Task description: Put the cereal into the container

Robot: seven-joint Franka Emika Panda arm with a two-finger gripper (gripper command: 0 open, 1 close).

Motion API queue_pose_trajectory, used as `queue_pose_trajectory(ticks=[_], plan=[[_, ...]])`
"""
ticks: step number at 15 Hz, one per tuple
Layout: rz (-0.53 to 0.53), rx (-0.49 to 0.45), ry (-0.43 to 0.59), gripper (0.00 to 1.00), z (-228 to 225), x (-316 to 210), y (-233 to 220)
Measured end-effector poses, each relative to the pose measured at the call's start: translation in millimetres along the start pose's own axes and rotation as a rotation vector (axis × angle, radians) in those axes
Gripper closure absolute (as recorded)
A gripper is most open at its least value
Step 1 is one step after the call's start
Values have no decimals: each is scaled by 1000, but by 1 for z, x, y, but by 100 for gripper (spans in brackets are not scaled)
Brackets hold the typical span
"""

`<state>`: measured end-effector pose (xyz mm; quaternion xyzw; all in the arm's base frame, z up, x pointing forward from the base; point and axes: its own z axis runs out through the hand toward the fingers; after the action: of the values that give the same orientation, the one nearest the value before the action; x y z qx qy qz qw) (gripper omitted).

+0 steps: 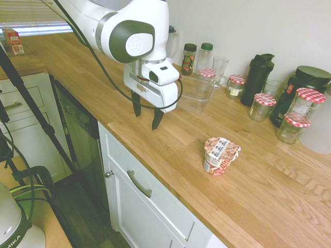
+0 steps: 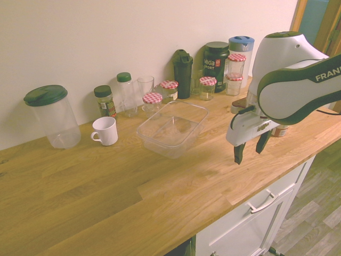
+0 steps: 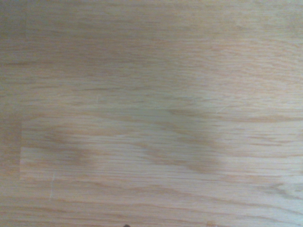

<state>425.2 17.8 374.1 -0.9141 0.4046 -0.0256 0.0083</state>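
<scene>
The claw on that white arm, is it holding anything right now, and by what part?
Nothing is held. The gripper hangs open and empty above bare countertop. The cereal cup stands apart from it, untouched.

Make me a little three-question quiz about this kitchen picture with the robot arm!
1. True or false: the small red-and-white cereal cup with the crinkled foil lid already sits inside the clear shallow plastic tub.
2. The robot's black two-finger gripper is: A) open, holding nothing; B) shut on the cup; C) shut on a jar.
3. What does the white mug stand on?

Key: 1 false, the cup stands on the wooden counter apart from the tub. 2 A. 3 the wooden counter.
</scene>
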Motion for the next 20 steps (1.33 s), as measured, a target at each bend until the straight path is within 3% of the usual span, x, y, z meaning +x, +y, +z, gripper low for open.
queue_pose_trajectory(ticks=[4, 10, 12, 20], plan=[[59, 51, 24, 0, -3, 6, 3], [373, 164, 154, 0, -10, 38, 57], [481, 167, 183, 0, -5, 51, 80], [752, 155, 272, 0, 5, 77, 130]])
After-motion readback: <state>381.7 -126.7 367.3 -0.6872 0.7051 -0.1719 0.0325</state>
